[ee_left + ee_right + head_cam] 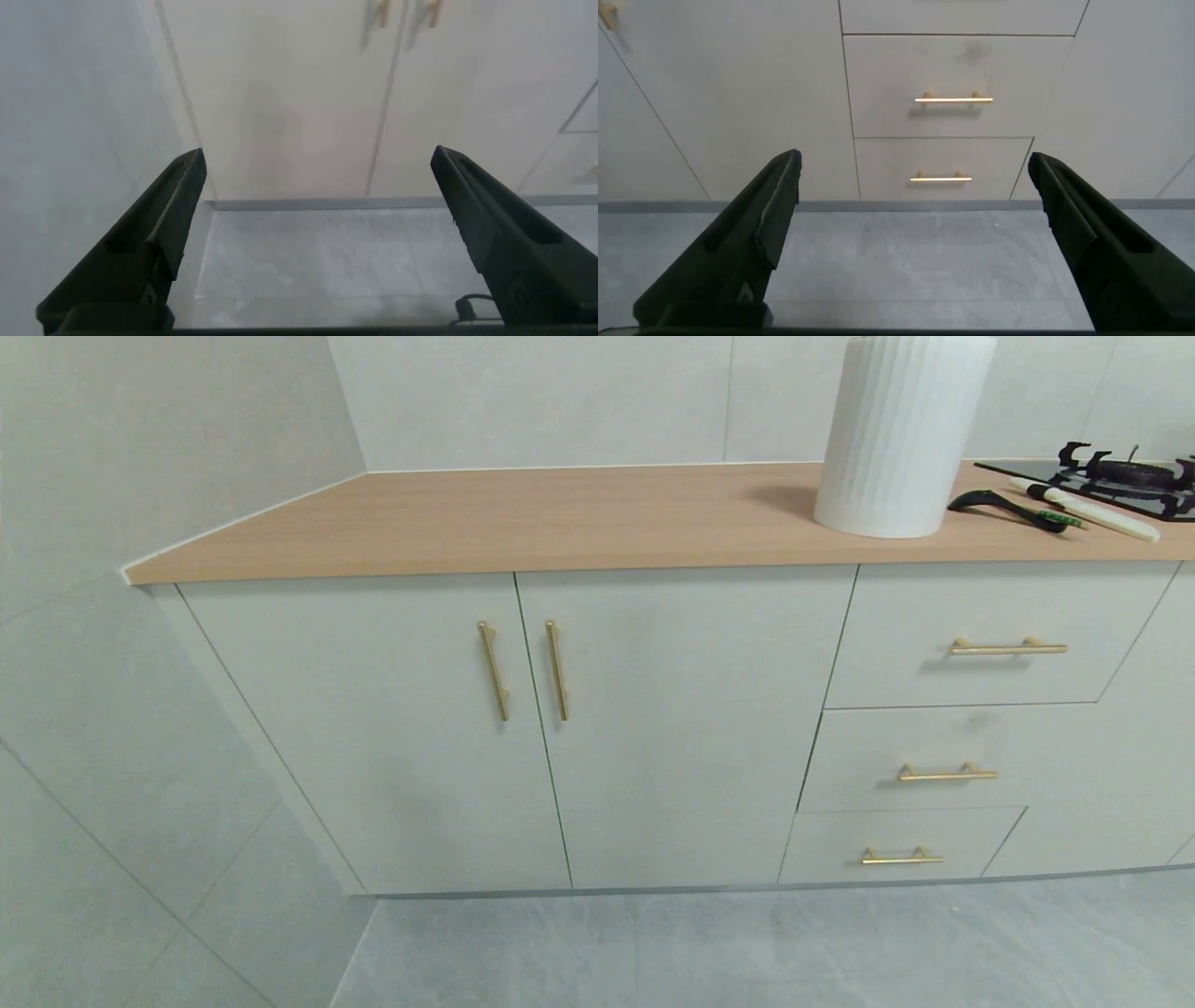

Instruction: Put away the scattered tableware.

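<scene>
On the wooden countertop [523,518] at the far right lie a black-handled utensil [1004,508] and a cream-handled knife [1092,511], beside a tall white ribbed container [898,434]. My left gripper [318,163] hangs low and open, facing the foot of the cabinet doors [308,93] and the grey floor [318,261]. My right gripper [915,163] is also open and low, facing the lower drawers [957,89]. Nothing is between either pair of fingers.
White cabinet with two doors with gold handles [523,667] and three drawers with gold handles [1008,648] on the right. A black stove grate [1125,474] sits at the counter's far right. A tiled wall [112,616] closes the left side. Grey floor [747,943] lies before the cabinet.
</scene>
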`<state>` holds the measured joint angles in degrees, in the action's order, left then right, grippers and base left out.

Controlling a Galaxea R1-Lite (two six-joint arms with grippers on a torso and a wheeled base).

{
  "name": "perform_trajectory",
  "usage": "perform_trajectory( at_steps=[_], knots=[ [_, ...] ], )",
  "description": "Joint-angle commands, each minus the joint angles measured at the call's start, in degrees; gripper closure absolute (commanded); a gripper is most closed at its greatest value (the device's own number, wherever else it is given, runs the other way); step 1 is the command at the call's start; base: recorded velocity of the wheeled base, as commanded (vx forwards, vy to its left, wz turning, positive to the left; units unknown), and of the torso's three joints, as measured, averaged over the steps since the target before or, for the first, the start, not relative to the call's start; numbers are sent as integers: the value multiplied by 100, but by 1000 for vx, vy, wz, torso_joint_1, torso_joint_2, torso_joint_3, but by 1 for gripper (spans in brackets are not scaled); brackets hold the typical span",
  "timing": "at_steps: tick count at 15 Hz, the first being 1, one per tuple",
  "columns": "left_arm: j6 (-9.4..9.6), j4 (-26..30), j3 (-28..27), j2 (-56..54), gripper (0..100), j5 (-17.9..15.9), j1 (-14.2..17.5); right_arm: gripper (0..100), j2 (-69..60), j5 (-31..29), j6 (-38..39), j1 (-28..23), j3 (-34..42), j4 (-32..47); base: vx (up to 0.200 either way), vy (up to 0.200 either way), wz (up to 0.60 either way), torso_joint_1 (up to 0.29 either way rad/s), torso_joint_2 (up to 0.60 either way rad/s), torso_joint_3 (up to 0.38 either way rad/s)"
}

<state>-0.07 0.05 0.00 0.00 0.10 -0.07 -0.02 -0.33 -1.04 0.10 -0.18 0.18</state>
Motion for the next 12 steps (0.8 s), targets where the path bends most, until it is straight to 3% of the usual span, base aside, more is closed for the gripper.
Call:
perform_trajectory(
  at_steps=[1,12],
  knots=[
    [-1,-5,0,0,0,-1,-1,0,11,-2,-2,-1,1,-1,0,-200,0,2,-2,2],
    [-1,-5,0,9,0,-1,-1,0,11,-2,-2,-1,1,-1,0,-200,0,2,3,2]
  ],
)
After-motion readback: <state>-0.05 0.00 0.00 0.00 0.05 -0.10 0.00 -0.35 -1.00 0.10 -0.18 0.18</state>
